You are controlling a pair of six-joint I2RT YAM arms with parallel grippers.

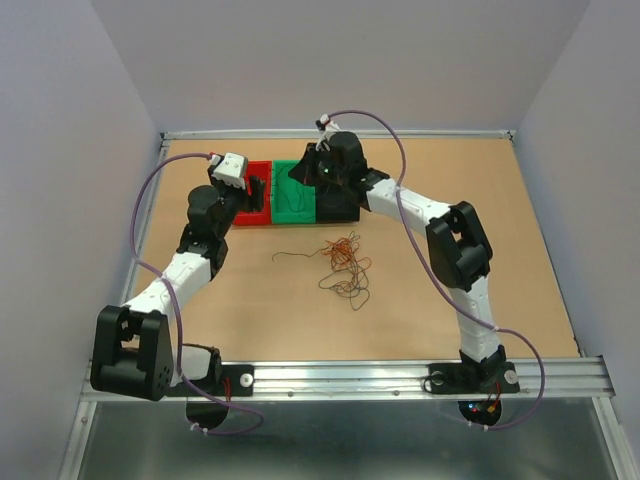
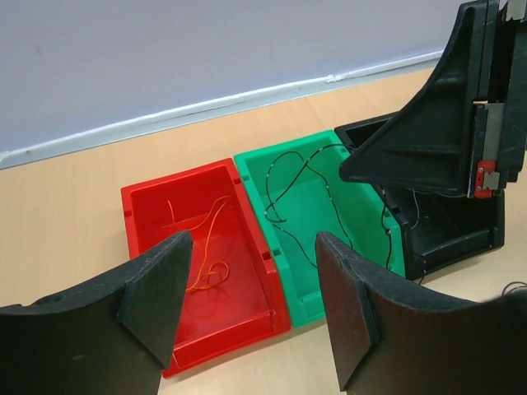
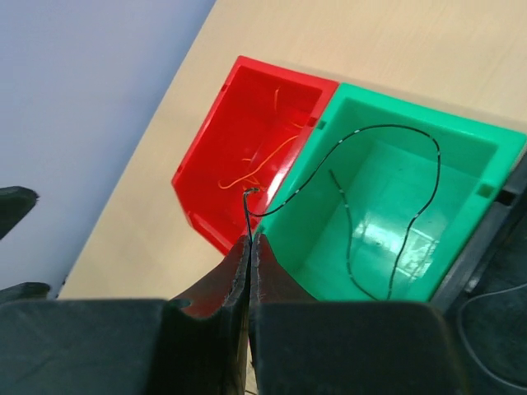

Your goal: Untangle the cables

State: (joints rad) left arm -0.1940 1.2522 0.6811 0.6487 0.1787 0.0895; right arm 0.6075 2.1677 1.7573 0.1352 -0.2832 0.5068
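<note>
A loose tangle of orange, brown and dark cables (image 1: 343, 262) lies on the table in front of three bins. My right gripper (image 3: 250, 239) hangs above the green bin (image 3: 305, 230), shut on the end of a thin black cable (image 3: 428, 177). That cable loops down into the green bin. An orange cable (image 2: 210, 263) lies curled in the red bin (image 2: 173, 178). My left gripper (image 2: 251, 271) is open with nothing between its fingers, above the red bin.
A black bin (image 2: 461, 230) stands to the right of the green one, and the three sit in a row near the back wall. The right arm's wrist (image 2: 445, 123) hangs over the black bin.
</note>
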